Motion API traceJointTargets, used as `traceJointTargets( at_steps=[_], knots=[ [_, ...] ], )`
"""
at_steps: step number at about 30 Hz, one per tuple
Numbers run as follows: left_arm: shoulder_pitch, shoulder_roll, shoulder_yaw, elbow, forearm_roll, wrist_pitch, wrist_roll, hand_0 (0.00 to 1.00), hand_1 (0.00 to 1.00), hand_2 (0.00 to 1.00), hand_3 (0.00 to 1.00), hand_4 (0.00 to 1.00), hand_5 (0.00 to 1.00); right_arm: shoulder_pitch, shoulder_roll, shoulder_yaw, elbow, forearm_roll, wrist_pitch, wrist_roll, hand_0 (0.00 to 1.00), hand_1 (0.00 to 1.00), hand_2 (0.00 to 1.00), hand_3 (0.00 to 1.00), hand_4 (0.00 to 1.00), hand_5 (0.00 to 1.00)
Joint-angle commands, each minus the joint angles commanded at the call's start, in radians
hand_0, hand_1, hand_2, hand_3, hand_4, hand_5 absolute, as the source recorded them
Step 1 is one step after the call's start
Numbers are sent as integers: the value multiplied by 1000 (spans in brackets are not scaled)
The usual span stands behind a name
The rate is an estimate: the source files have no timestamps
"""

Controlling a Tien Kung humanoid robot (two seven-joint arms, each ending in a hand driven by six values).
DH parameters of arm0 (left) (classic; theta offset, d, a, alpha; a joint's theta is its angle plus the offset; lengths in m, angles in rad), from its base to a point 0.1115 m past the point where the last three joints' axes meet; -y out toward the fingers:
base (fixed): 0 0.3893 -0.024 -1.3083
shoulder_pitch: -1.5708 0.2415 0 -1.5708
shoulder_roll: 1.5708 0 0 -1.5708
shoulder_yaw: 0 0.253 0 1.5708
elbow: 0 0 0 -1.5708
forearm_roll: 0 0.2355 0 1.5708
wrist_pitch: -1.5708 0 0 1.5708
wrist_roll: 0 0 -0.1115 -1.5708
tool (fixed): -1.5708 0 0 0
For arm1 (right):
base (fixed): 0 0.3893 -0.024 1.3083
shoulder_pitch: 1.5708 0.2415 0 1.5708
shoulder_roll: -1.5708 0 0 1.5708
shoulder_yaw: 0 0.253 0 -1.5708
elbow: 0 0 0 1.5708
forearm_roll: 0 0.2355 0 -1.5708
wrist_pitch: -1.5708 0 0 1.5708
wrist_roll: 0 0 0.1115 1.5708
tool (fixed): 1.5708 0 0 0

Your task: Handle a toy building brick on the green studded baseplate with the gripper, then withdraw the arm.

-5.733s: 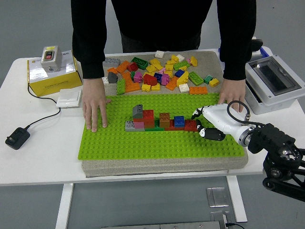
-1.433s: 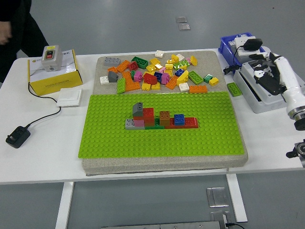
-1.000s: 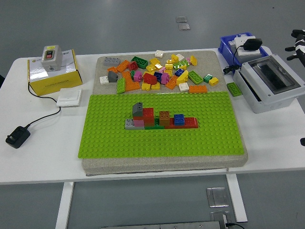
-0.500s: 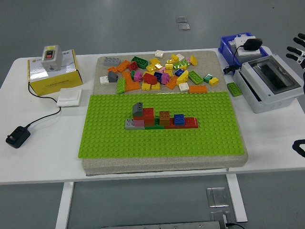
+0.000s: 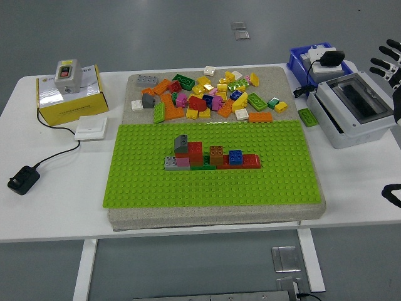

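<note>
Your right hand (image 5: 390,59) has pulled back to the far right edge with fingers spread and empty, leaving the red brick (image 5: 249,162) seated on the green baseplate (image 5: 213,188), so the withdrawal looks nearly complete.

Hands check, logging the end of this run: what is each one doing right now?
Left hand: not in view.
Right hand: at the picture's right edge, fingers spread, holding nothing, well clear of the green baseplate.
</note>
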Motion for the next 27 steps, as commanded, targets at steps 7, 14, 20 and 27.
traceJointTargets(
  at_steps=[7, 14, 20, 27],
  knots=[
    [3, -10, 20, 0, -19, -5, -6, 695, 667, 602, 636, 143, 640, 10, -19, -29, 22, -55, -15, -16, 692, 679, 735, 753, 687, 893],
    [19, -28, 45, 0, -44, -10, -11, 700, 672, 609, 637, 144, 641, 23, -33, -66, 37, -98, -29, -27, 695, 681, 742, 755, 689, 894],
    [15, -27, 47, 0, -58, -16, -7, 701, 674, 612, 638, 145, 641, 35, -43, -103, 40, -122, -41, -35, 686, 682, 743, 762, 703, 858],
    [15, -22, 37, 0, -52, -30, 17, 702, 676, 616, 639, 143, 646, 35, -44, -111, 40, -119, -41, -40, 684, 683, 747, 769, 716, 813]
  ],
)
